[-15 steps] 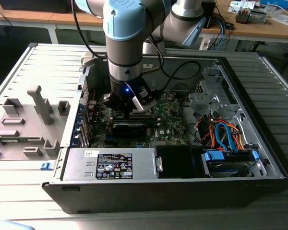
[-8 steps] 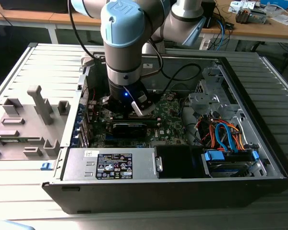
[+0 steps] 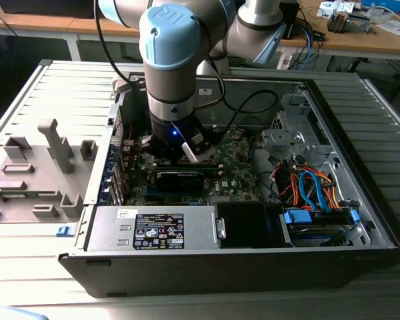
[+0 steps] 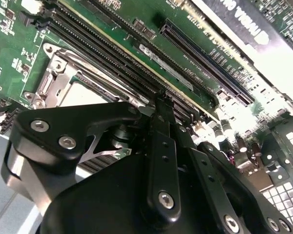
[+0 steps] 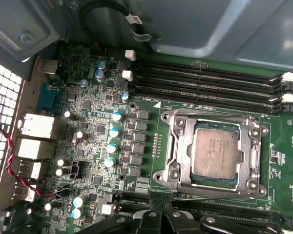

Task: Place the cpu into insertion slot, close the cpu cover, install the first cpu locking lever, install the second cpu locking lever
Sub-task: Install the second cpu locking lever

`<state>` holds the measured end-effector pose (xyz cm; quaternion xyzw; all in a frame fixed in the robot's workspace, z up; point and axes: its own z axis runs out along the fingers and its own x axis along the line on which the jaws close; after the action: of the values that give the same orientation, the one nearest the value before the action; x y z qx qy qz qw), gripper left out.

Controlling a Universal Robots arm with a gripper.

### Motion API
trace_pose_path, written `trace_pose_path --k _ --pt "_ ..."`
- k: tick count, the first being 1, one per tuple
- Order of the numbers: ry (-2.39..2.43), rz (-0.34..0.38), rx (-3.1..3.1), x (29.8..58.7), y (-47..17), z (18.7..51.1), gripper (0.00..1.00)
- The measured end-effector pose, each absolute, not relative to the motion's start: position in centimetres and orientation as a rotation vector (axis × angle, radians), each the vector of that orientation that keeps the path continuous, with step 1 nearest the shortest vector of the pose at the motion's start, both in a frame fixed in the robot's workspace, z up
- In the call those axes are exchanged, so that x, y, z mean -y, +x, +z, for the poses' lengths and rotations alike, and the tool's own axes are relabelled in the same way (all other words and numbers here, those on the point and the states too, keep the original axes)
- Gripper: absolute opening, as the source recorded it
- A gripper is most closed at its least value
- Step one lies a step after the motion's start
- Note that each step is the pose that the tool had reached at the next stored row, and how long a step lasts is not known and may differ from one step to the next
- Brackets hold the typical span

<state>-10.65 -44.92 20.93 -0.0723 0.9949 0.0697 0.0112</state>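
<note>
Black metal gripper (image 4: 158, 105) with bolted linkage arms, foreground, poised close above a green motherboard (image 4: 112, 19). Beside its tip: silver metal cpu cover (image 4: 63, 73), square frame, lying over a pale grey chip surface (image 4: 85, 95), partly hidden by the gripper body. Long black memory slots (image 4: 102, 46) run alongside. Black card slot (image 4: 205, 63) and black graphics card (image 4: 249, 24) farther off.
</note>
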Motion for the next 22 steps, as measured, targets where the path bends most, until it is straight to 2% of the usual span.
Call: trace_pose_path --k 16,22 --pt "-0.289 0.233 -3.099 43.7 -10.7 20.6 0.11" --pt "-0.302 0.274 -3.092 44.1 -10.7 20.6 0.11"
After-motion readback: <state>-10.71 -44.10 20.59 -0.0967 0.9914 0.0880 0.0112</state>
